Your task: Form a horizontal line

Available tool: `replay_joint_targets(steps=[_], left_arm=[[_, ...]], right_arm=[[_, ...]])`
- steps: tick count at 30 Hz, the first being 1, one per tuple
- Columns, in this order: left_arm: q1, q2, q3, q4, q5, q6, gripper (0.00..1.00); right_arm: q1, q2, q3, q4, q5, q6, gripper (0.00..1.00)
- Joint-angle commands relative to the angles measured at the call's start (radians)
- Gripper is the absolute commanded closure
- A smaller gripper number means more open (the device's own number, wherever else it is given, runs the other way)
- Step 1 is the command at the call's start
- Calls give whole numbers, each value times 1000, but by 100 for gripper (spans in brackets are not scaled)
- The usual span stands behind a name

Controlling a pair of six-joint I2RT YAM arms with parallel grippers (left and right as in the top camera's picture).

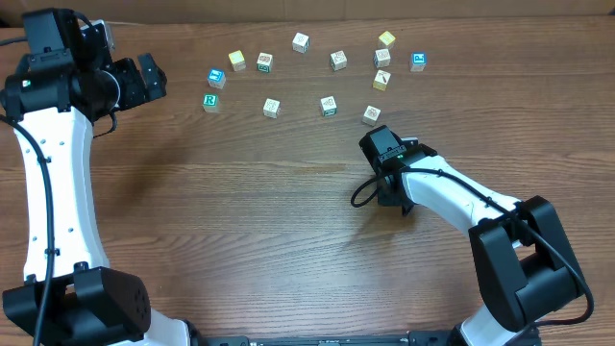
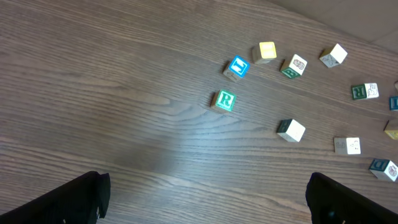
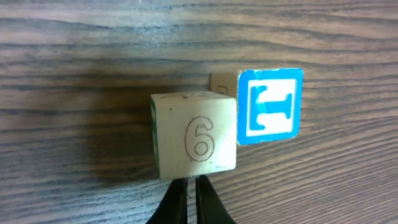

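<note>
Since the wooden cubes [image 1: 272, 107] lie scattered in a loose arc at the far side of the table [image 1: 240, 221], no row formed yet, each should handle as light, stiff and a little slick (painted faces), best pinched low across two opposite flat sides. The green "R" cube [image 1: 210, 101] sits near the blue-faced cube [image 1: 216, 78], nearest the left hand [image 1: 146, 79], spread wide; the right hand [image 3: 187, 194] is pressed together on nothing, tips just beside the "6" cube [image 3: 194, 142].

overhead: top-down, far | left wrist: oblique, shares R cube [image 2: 224, 101] | right wrist: close-up
</note>
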Motion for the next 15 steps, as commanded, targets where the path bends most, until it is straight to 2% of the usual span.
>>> replay_joint_targets(steps=[1,15], left_arm=[[1,1,17,1,-3,-14,0],[1,1,17,0,-3,-14,0]], right_arm=[[-13,-1,-2,10,26,1,96],[-42,-1,-2,34,-49,1,96]])
